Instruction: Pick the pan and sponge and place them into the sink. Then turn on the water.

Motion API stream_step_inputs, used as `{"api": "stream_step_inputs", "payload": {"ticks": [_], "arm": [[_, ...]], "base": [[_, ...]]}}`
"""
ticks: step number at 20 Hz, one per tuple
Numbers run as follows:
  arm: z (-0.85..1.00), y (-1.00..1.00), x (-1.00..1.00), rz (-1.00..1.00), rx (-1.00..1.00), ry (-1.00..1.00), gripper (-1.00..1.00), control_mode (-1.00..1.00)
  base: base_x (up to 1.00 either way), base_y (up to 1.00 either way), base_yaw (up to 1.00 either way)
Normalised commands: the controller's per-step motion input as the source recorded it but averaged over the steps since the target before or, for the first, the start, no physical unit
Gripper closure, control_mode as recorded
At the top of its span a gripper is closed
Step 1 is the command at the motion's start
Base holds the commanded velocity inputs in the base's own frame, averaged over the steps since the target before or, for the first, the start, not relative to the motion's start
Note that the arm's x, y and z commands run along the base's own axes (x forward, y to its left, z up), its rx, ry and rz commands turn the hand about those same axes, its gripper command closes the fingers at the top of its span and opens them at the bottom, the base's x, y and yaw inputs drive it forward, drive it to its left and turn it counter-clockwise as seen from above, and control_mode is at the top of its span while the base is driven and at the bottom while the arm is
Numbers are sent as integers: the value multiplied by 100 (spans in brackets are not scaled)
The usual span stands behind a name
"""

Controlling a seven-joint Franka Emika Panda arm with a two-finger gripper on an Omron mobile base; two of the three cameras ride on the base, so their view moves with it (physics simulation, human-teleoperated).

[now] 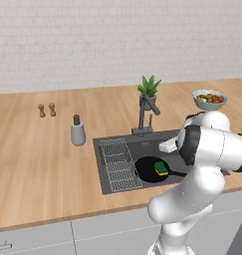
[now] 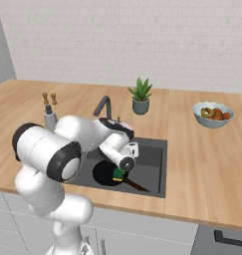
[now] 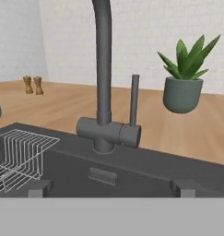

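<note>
The black pan (image 1: 148,170) lies in the dark grey sink (image 1: 151,147), and the green-and-yellow sponge (image 1: 161,168) rests on it. From the right base view the pan (image 2: 105,173) shows its handle pointing toward the front rim, with the sponge (image 2: 117,174) at its edge. My gripper (image 1: 168,146) hovers inside the basin above the pan, facing the faucet (image 1: 145,112). In the hand view my gripper (image 3: 112,189) is open with nothing between its fingertips (image 3: 39,188). Straight ahead stand the faucet's spout (image 3: 103,69) and its upright lever (image 3: 134,99).
A wire rack (image 1: 117,163) fills the sink's left part. Behind the faucet is a potted plant (image 1: 148,92). A bowl of orange food (image 1: 209,98) sits at the right, a grey bottle (image 1: 78,131) and two small shakers (image 1: 47,110) at the left.
</note>
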Motion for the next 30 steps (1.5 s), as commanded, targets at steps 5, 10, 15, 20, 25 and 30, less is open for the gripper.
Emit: {"api": "stream_step_inputs", "payload": {"ticks": [5, 10, 15, 20, 25, 30], "arm": [[11, -18, 19, 0, 11, -8, -100, -100], [2, -11, 34, 0, 8, -7, -100, -100], [0, -26, 42, 0, 13, -9, -100, -100], [0, -12, 40, 0, 10, -10, -100, -100], [4, 2, 17, 0, 3, -11, -100, -100], [27, 18, 0, 0, 2, -16, -100, -100]], "base": [[0, 0, 0], [0, 0, 0], [0, 0, 0], [0, 0, 0], [0, 0, 0], [0, 0, 0]]}}
